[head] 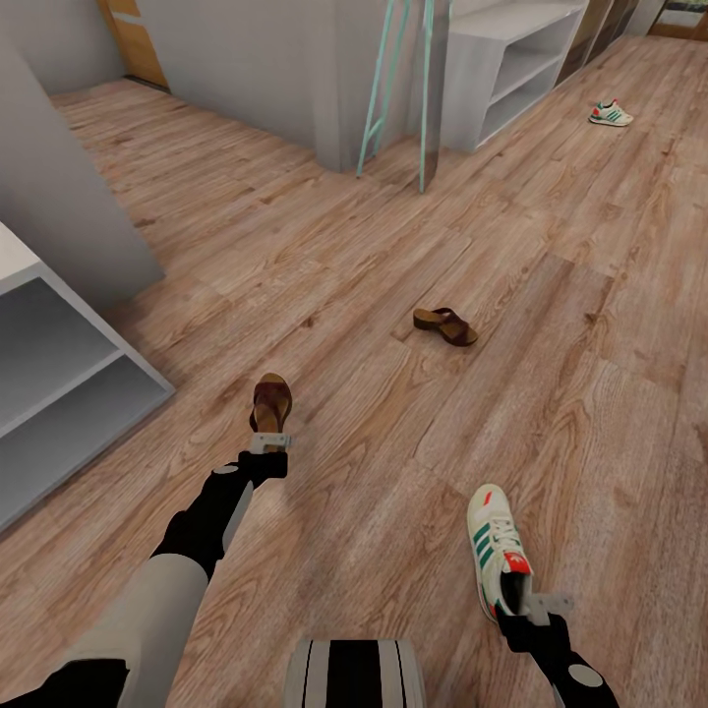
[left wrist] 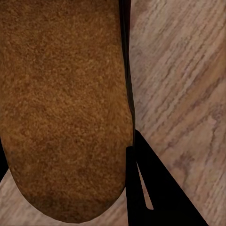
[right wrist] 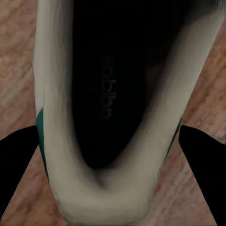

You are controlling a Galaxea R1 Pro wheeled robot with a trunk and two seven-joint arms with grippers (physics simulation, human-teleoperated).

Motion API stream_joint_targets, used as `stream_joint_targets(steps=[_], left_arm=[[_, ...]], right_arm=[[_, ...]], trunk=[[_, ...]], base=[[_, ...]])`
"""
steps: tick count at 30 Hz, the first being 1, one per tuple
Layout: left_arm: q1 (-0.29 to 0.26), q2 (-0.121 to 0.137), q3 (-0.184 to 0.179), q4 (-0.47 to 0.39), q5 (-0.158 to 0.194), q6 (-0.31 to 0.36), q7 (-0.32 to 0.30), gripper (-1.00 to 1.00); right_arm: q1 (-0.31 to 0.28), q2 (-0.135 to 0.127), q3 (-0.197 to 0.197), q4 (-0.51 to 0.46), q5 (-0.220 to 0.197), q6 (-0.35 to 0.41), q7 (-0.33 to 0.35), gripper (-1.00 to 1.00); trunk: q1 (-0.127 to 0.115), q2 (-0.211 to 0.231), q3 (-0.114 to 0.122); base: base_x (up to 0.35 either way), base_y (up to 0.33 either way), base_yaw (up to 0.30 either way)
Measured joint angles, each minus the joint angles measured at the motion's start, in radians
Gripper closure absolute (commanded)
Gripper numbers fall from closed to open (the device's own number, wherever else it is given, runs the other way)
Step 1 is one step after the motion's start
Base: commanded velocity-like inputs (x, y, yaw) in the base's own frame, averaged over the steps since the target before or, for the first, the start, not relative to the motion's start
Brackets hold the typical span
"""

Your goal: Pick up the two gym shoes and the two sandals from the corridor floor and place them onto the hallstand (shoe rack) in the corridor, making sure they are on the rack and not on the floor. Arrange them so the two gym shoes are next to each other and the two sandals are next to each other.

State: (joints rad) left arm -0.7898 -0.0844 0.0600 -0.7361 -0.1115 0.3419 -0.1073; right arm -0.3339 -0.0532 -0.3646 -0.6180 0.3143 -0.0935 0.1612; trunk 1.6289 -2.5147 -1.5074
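A teal-framed panel stands near the wall beside a white shelf unit [head: 511, 59]; a grey rack [head: 59, 383] stands at left. On the floor [head: 374, 246] lie a second sandal [head: 445, 325] and a far shoe [head: 611, 113]. The left hand [head: 268, 443] grips a sandal [head: 270, 400] by its heel; the right hand [head: 536, 605] grips a shoe [head: 497, 546] at its heel.

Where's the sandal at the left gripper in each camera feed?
Head view: the sandal lies lower left of centre, heel at the left gripper.
Left wrist view: its tan footbed takes up most of the frame.
Right wrist view: a gym shoe instead.
Shared landmark: the wood plank floor.
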Motion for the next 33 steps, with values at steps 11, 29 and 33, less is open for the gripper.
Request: stream_joint_targets(steps=[11, 29, 33], left_arm=[[0.0, 0.001, 0.0, -0.001, -0.001, -0.001, -0.002, 1.0], [0.002, 0.006, -0.001, 0.0, -0.002, -0.001, 0.0, 1.0], [0.059, 0.013, 0.004, 0.0, -0.003, -0.006, 0.007, 1.0]], right_arm=[[0.0, 0.0, 0.0, -0.002, 0.0, 0.0, -0.001, 1.0], [0.0, -0.001, 0.007, -0.001, 0.0, -0.007, 0.005, 1.0], [0.0, -0.001, 0.007, 0.004, 0.002, -0.057, 0.006, 1.0]], trunk=[[0.0, 0.0, 0.0], [-0.004, 0.002, 0.035], [-0.006, 0.003, 0.05]], base=[[0.0, 0.0, 0.0], [0.0, 0.0, 0.0], [0.0, 0.0, 0.0]])
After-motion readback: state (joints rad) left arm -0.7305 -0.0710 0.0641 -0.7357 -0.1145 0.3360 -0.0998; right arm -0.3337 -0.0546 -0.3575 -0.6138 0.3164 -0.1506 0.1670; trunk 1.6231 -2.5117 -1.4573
